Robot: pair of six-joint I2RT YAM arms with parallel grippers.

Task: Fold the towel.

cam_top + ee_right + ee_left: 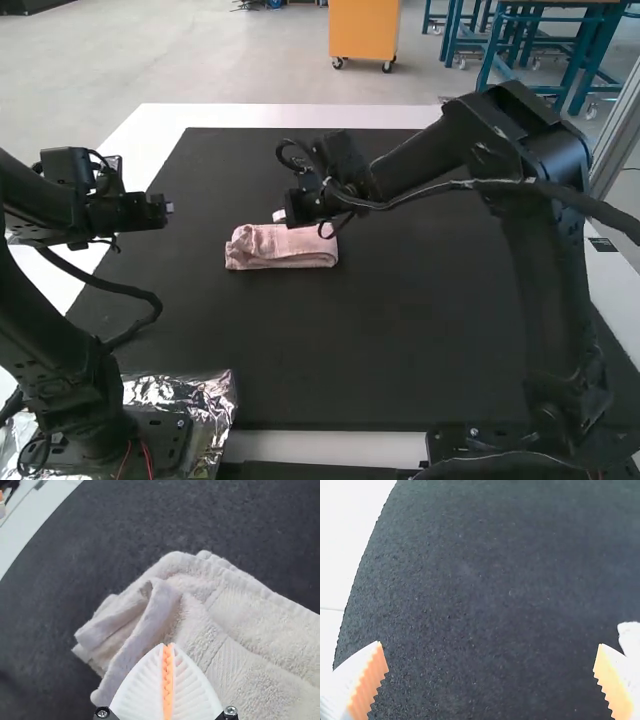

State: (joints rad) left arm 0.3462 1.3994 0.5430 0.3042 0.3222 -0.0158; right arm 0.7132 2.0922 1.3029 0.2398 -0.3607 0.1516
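The pink towel (282, 246) lies folded into a small, narrow bundle near the mat's middle; the right gripper (281, 216) is at its far edge. In the right wrist view, the towel (240, 625) has several layers, with a loose, rumpled fold at one end. Over that fold, the right gripper (168, 644) has its ribbed fingers pressed together, no cloth visible between them. Off to the towel's left is the left gripper (168, 208). Its wrist view shows the left gripper (489, 644) wide open above bare mat.
A black mat (400, 330) covers most of the white table (290, 116). Crinkled foil (205, 400) lies by the left arm's base. The right arm reaches across the mat's far right part. A small white piece (629, 632) shows beside one left finger; what it belongs to is unclear.
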